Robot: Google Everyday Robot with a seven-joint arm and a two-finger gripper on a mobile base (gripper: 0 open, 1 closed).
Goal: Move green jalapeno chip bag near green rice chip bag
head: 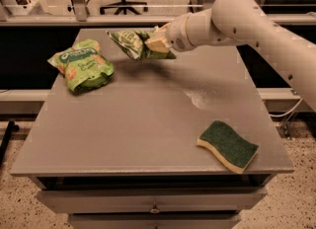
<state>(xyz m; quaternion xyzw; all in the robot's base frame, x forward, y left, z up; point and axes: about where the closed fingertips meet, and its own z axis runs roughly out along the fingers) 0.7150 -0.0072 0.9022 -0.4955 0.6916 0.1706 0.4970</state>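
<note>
The pale claw [157, 43] on the white arm [237, 18] grips one end of the flat, dark foil green jalapeno chip bag [129, 43] with white lettering, holding it in the air over the far part of the grey bench [143, 124]. The puffy, lime green rice chip bag [84, 65] lies at the bench's far left, near the held bag but apart from it. A dark green sponge [228, 145] with a yellow base rests near the front right corner.

2 chip bags [129, 44] [84, 65], 1 sponge [228, 145], 1 gripper [159, 43] over 1 table [133, 124].
</note>
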